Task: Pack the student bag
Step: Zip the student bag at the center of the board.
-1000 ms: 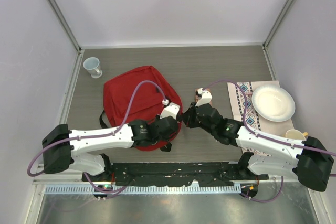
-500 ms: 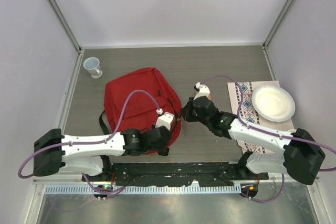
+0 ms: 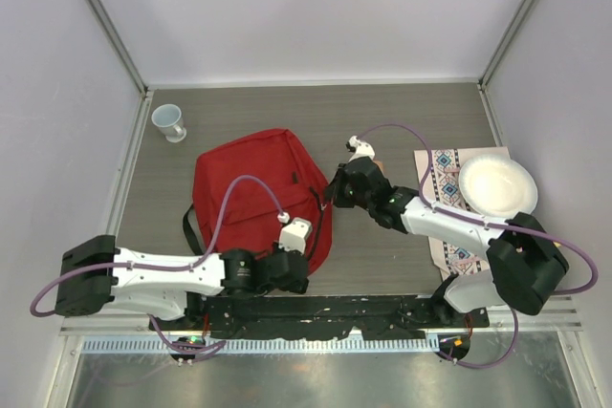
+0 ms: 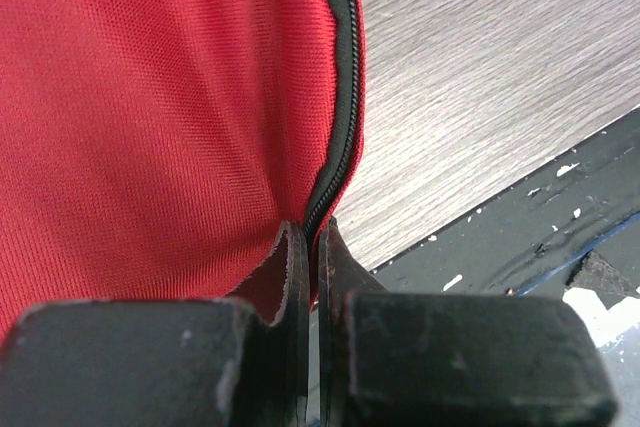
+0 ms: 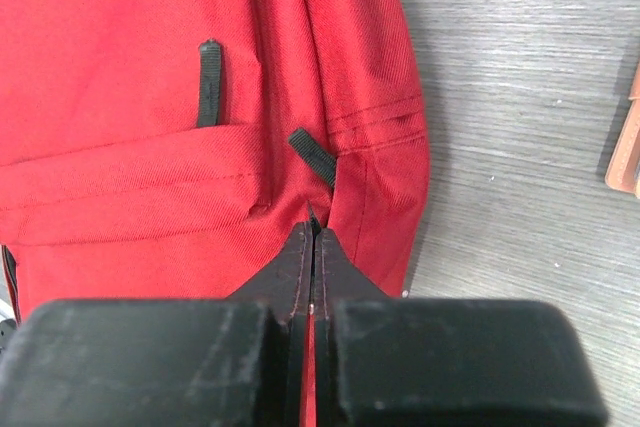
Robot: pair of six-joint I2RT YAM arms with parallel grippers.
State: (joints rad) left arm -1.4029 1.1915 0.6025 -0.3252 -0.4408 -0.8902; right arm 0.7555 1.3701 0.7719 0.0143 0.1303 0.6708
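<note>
The student bag (image 3: 244, 188) is a red backpack lying flat on the table, left of centre. My left gripper (image 3: 308, 253) is at the bag's near right corner. In the left wrist view it (image 4: 312, 232) is shut on the bag's (image 4: 150, 97) edge, right at the black zipper (image 4: 345, 77). My right gripper (image 3: 329, 194) is at the bag's right side. In the right wrist view it (image 5: 315, 227) is shut on the bag's red fabric just below a black zipper pull tab (image 5: 312, 154), below the front pocket seam.
A white cup (image 3: 169, 122) stands at the far left. On the right a white plate (image 3: 497, 188) rests on a patterned cloth (image 3: 448, 205). An orange-brown object (image 5: 625, 147) lies just right of the bag. The black rail (image 3: 316, 311) runs along the near edge.
My left gripper drew back toward the near edge and shut on the bag's zipper edge. The right gripper, still shut, moved farther away and the bag shifted slightly right.
</note>
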